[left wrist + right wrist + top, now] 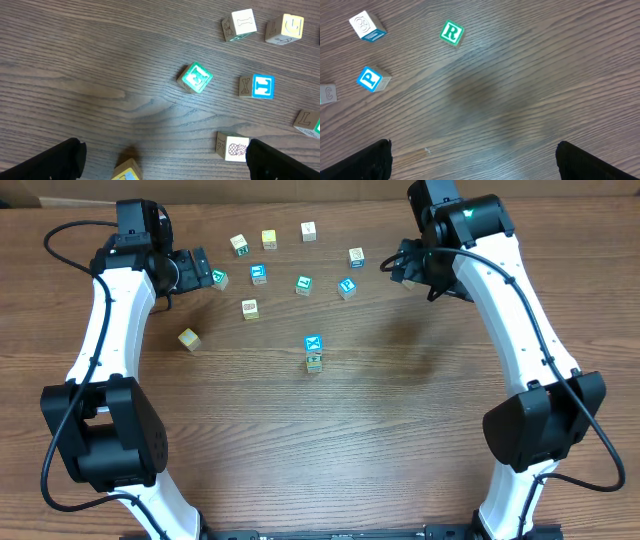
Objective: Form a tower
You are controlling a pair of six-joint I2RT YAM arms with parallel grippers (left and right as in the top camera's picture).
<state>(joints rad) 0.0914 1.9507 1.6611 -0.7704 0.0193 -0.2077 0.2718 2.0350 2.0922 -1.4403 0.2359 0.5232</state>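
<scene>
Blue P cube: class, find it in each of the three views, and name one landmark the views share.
Overhead: the blue P cube sits right of centre, upper half.
Left wrist: not in it.
Right wrist: near the left edge, mid-height.
Shared landmark: the green R cube, near it in overhead and right wrist.

Wooden table [400, 430] bears scattered picture cubes [259, 274] (one small tower [313, 352] mid-table).
</scene>
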